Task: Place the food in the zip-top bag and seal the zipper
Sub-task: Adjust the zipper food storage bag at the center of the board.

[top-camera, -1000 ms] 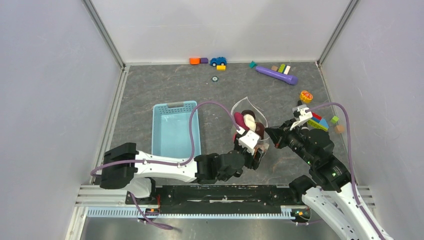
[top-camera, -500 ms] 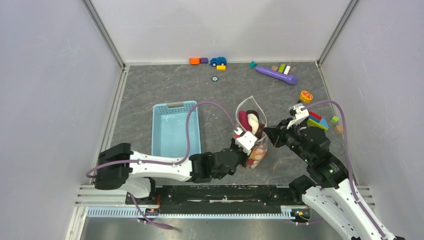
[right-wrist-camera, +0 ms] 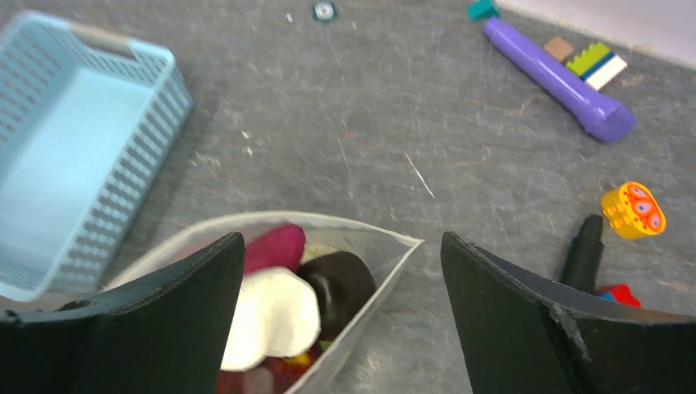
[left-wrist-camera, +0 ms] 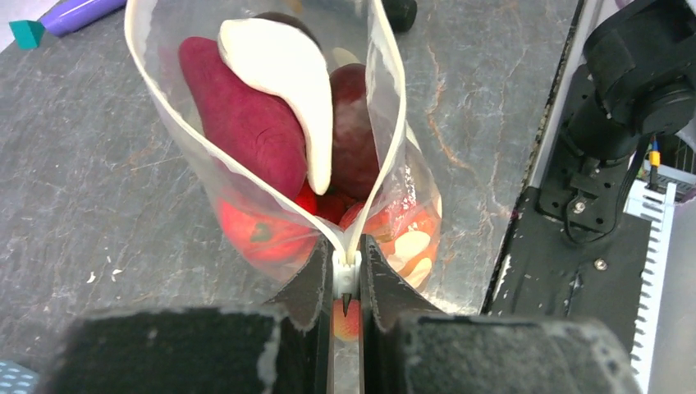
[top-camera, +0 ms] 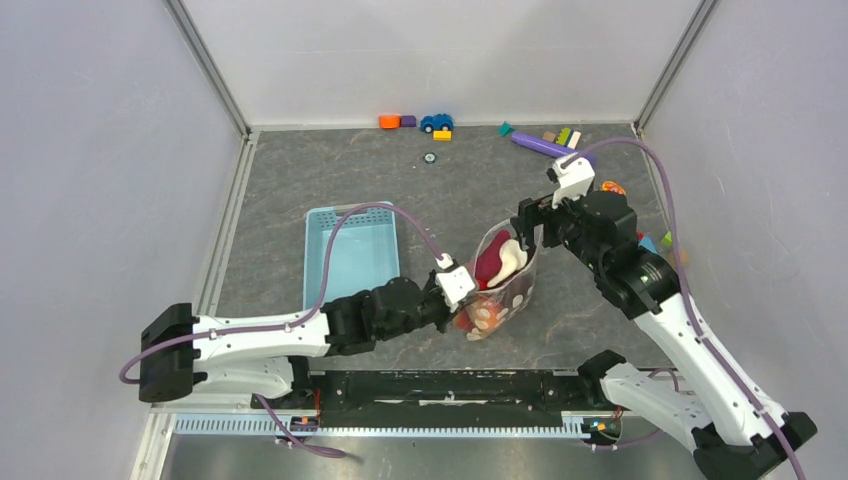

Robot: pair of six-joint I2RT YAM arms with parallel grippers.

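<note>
The grey table [top-camera: 300, 175] bore a blue basket [top-camera: 349, 211] centre-left, a toy car [top-camera: 436, 122] and purple tube [top-camera: 540, 146] near the top.

White arms [top-camera: 262, 336] carry black joints [top-camera: 380, 312], lilac cables [top-camera: 418, 230], black fingers [right-wrist-camera: 517, 328].

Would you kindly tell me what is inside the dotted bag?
Near the top of the bag lie a magenta piece, a cream slice and a dark maroon piece; red and orange pieces show below. Anything beneath those is covered.

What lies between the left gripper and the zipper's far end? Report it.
A magenta piece and a cream slice sit high in the open zip-top bag, between the two sides of the zipper, ahead of the left gripper.
</note>
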